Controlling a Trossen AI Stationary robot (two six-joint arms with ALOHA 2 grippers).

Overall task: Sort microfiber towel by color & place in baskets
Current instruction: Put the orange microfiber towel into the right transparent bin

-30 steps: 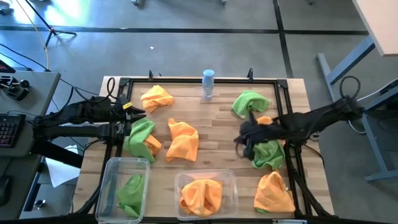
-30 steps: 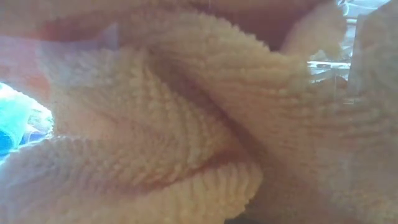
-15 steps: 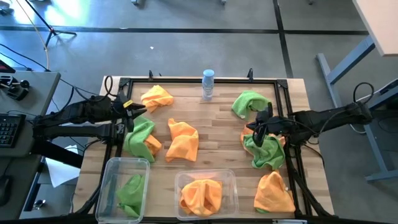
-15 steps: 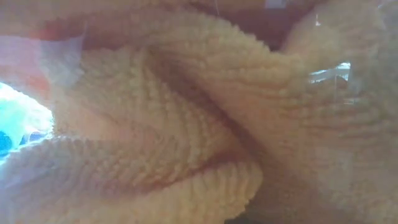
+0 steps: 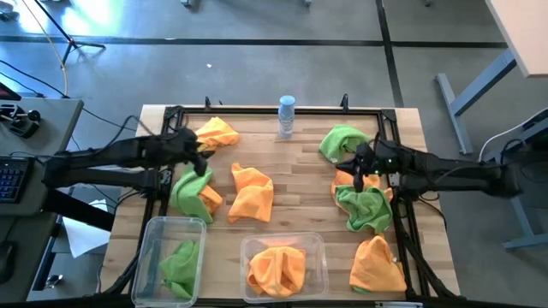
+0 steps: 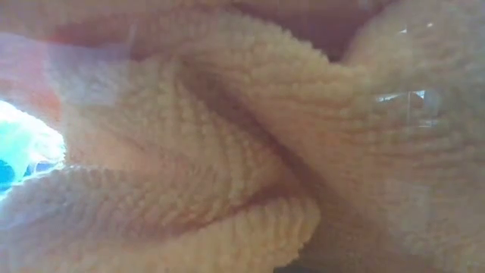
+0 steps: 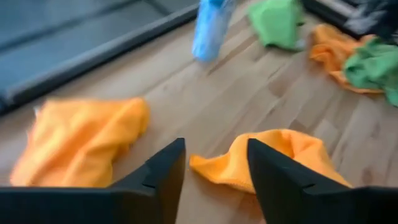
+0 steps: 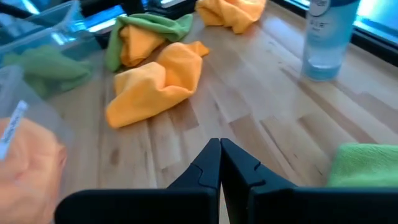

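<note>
Microfiber towels lie in several places on the wooden worktop [image 5: 300,171], some orange and some green. One orange towel [image 5: 215,134] is at the far left, near the left end effector [image 5: 199,157], and another orange towel [image 5: 253,192] lies in the middle. A green and orange pair [image 5: 194,192] is bunched together at the left edge, just beside the left end effector. On the right side a green towel [image 5: 343,140] lies at the far edge, a second green towel [image 5: 366,210] lies on top of an orange one, and one more orange towel [image 5: 377,265] is at the near right corner.

The narrower clear basket [image 5: 154,235] at the near left holds a green towel [image 5: 181,265]. The wider clear basket [image 5: 318,250] beside it holds an orange towel [image 5: 276,267], which fills most of the low view.

The left end effector has its fingers apart, with nothing between them. The right end effector [image 5: 359,165] is above the right towels, with fingers fully closed and empty. A small clear bottle [image 5: 286,115] stands upright at the far edge.
</note>
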